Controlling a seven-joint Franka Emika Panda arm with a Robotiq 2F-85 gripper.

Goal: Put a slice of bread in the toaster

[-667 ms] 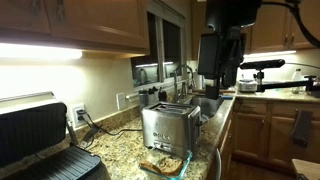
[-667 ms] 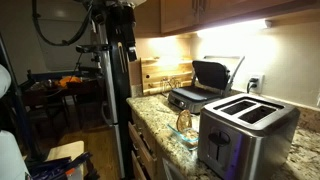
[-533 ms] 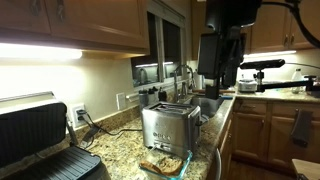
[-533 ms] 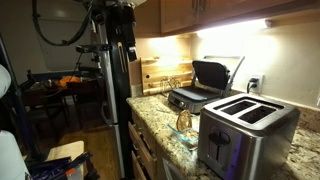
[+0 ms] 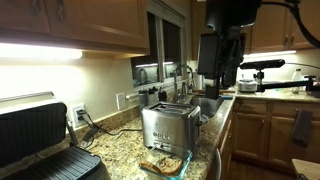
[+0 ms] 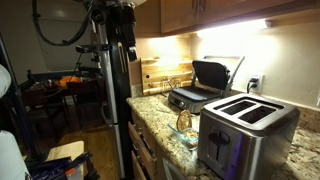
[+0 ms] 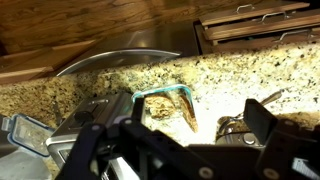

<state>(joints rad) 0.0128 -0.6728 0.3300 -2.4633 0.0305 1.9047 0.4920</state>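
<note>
The steel toaster (image 5: 168, 125) stands on the granite counter, and it also shows in the other exterior view (image 6: 245, 130). In front of it a clear glass container (image 5: 162, 164) holds tan bread slices (image 7: 160, 108). In the wrist view one slice (image 7: 188, 112) leans upright in the teal-rimmed container (image 7: 140, 96). My gripper (image 5: 212, 88) hangs high above the counter, well clear of both. It shows in the wrist view (image 7: 175, 140) open and empty, with the container between its fingers below. The toaster's corner (image 7: 55, 140) is at lower left there.
A black-and-grey contact grill (image 5: 35, 145) stands open beside the container, and it also shows in the other exterior view (image 6: 203, 85). A sink and faucet (image 5: 190, 80) lie behind the toaster. The toaster's cord runs to a wall outlet (image 5: 80, 115). The counter edge (image 6: 150, 135) drops to cabinets.
</note>
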